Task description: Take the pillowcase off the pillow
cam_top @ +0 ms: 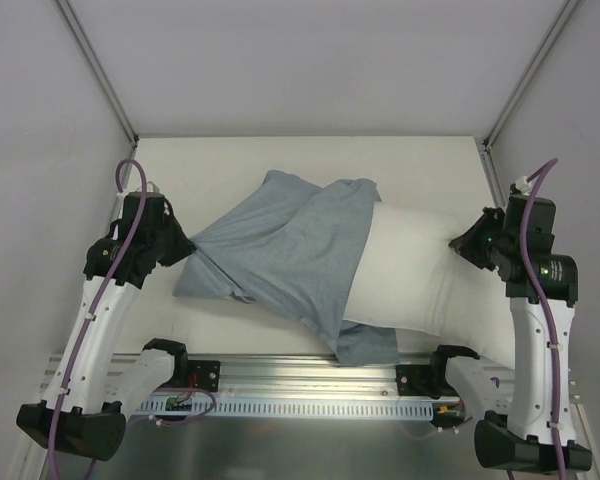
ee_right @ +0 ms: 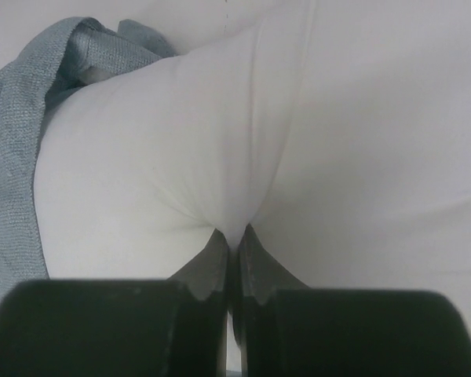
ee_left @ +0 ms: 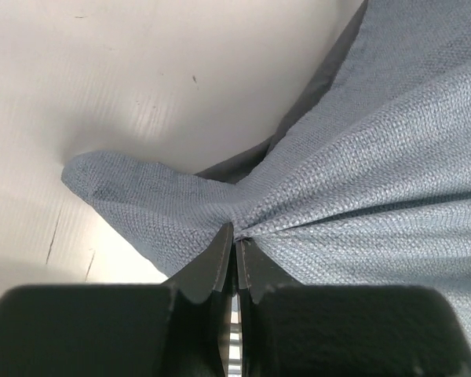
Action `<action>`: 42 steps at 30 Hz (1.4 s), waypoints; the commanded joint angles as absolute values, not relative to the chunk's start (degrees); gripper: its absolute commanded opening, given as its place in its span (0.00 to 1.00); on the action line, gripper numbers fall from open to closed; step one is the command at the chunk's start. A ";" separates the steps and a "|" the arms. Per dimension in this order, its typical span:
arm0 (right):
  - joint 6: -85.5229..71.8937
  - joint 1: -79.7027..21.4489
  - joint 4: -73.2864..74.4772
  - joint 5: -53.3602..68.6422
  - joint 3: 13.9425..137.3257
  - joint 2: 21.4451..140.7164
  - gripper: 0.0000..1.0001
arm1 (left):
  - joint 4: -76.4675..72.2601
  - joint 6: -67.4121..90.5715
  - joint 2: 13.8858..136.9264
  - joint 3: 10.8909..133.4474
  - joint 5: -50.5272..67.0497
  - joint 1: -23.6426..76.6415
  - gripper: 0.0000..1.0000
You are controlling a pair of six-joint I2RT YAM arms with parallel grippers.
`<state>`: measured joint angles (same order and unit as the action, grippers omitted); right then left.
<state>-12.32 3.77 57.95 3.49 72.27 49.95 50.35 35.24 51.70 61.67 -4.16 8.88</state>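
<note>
Pillowcase [cam_top: 280,250], pinched by left hand [ee_left: 235,236], hides half the pillow [cam_top: 420,275], pinched by right hand [ee_right: 234,236]

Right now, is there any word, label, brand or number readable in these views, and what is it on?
No text can be read in any view.
pillowcase: plain weave, no print or tag showing.
pillow: plain white, no label showing.
round mark on the right arm: too small to read.

White table [cam_top: 420,170]; slotted rail [cam_top: 310,372] near edge, prob. alu.
</note>
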 commanded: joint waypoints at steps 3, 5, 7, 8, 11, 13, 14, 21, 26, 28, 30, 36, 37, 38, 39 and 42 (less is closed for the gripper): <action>-10.90 6.15 54.05 2.81 69.79 47.03 0.01 | 51.86 35.33 50.98 62.14 -8.01 6.24 0.00; -10.11 6.15 54.05 4.83 68.29 46.23 0.01 | 51.07 34.37 51.50 62.92 -5.46 6.33 0.05; -8.97 6.07 55.01 6.76 68.64 45.88 0.07 | 50.63 32.53 52.20 64.41 -0.89 6.33 0.50; -8.27 6.06 55.89 6.42 70.21 46.14 0.25 | 50.02 31.91 52.73 66.16 -0.01 6.42 0.70; -6.95 4.93 57.48 4.40 73.20 46.14 0.86 | 49.13 30.59 54.84 70.39 4.83 7.81 0.92; -6.68 2.39 57.66 2.82 74.35 46.23 0.96 | 49.13 30.76 58.07 74.15 2.30 13.95 0.94; -6.77 1.24 58.00 2.20 75.23 46.49 0.96 | 49.13 31.20 59.57 75.48 0.55 20.41 0.94; -7.12 -17.80 59.32 -4.91 77.43 55.25 0.96 | 49.13 32.70 80.81 88.31 -5.27 38.64 0.95; -7.29 -23.90 59.86 -5.54 75.68 60.29 0.96 | 49.83 31.81 92.80 98.51 -2.90 43.41 0.99; -8.35 -24.26 57.93 -3.26 71.66 61.34 0.96 | 50.01 31.90 97.35 100.71 -2.73 44.55 0.99; -9.31 -24.52 55.20 -3.77 68.13 62.48 0.96 | 50.27 32.69 99.92 101.42 -4.21 45.26 0.99; -10.46 -24.52 48.95 -1.31 58.36 65.74 0.45 | 50.97 34.36 104.68 98.54 -3.77 45.62 0.39; -10.37 -24.43 49.13 -2.10 58.71 65.48 0.03 | 51.06 34.45 104.24 98.09 -4.39 45.62 0.25; -10.55 -24.43 50.26 -4.20 60.28 65.04 0.01 | 51.15 34.71 103.63 97.56 -5.18 45.35 0.13; -10.55 -24.52 50.80 -5.09 61.34 63.47 0.01 | 51.67 34.98 101.71 96.34 -6.23 45.00 0.00; -9.94 -24.43 53.25 -8.34 67.13 59.00 0.01 | 51.68 37.70 94.87 91.26 -8.69 41.94 0.00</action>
<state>-10.46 -24.49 49.06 -2.87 62.19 63.46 48.07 35.20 102.17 95.77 -3.81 44.77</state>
